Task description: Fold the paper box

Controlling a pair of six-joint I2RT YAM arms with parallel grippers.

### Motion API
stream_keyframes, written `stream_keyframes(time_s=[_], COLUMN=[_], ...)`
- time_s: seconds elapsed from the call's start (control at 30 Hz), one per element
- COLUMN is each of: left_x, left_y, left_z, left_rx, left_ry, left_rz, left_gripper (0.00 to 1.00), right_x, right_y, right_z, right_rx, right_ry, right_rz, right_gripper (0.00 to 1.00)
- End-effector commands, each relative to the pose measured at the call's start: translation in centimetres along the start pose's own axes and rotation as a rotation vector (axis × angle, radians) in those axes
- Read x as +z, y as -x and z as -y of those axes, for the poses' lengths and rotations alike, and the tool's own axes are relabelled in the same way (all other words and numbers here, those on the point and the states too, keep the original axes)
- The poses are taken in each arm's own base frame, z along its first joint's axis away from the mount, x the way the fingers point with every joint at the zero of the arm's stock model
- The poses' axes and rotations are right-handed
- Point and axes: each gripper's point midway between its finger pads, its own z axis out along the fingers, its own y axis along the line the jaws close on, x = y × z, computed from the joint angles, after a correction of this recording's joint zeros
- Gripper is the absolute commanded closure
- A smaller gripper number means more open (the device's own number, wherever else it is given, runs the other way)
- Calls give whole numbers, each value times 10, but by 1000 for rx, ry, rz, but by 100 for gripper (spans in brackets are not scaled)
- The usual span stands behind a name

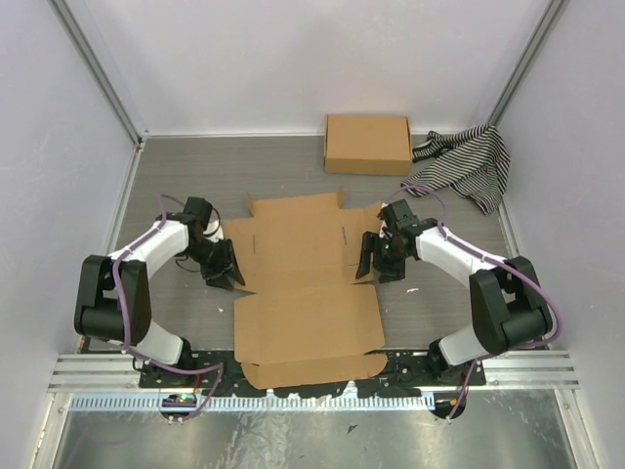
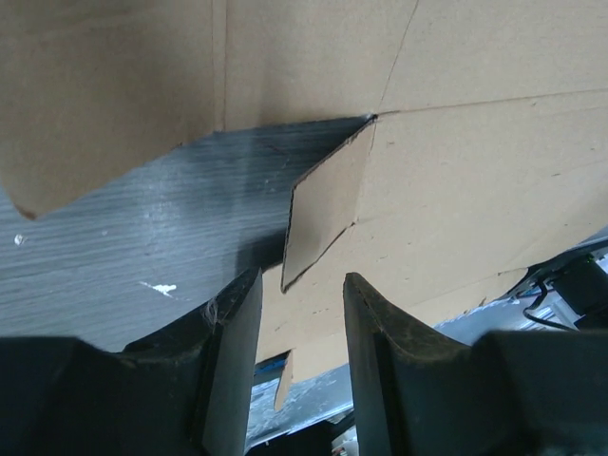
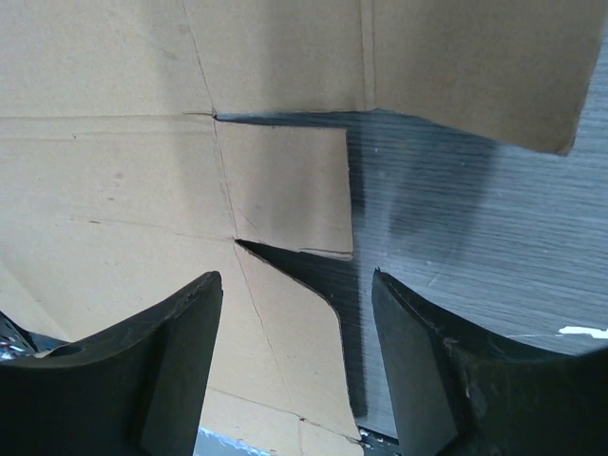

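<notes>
Cardboard unfolded: seen from above, the flat paper box (image 1: 303, 293) sprawls across the grey table (image 1: 176, 186) between both arms, with the left gripper (image 1: 227, 266) at its left edge and the right gripper (image 1: 376, 259) at its right. Left wrist view: jaws spread, empty, a side tab (image 2: 323, 209) just ahead. Right wrist view: jaws wide apart, holding nothing, facing a square tab (image 3: 290, 190).

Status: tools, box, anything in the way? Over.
Left tool open, empty, at box left edge. Right tool open, empty, at right edge. Box flat, unfolded. Second box, cloth far back, not in the way.
</notes>
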Motion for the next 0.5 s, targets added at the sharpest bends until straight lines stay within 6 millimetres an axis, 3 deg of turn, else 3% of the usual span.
stream_keyframes(time_s=[0.0, 0.13, 0.33, 0.47], left_x=[10, 13, 11, 6], left_y=[5, 8, 13, 22], left_z=[4, 8, 16, 20], left_rx=[10, 13, 26, 40], left_ry=[-17, -31, -55, -52], left_rz=[8, 5, -3, 10], left_gripper=[54, 60, 85, 91], right_x=[4, 14, 18, 12], right_y=[14, 17, 26, 39], right_z=[-3, -1, -12, -25], right_rx=[-8, -9, -16, -34], right_ry=[4, -2, 52, 87], right_rz=[45, 42, 55, 90], right_gripper=[30, 31, 38, 57])
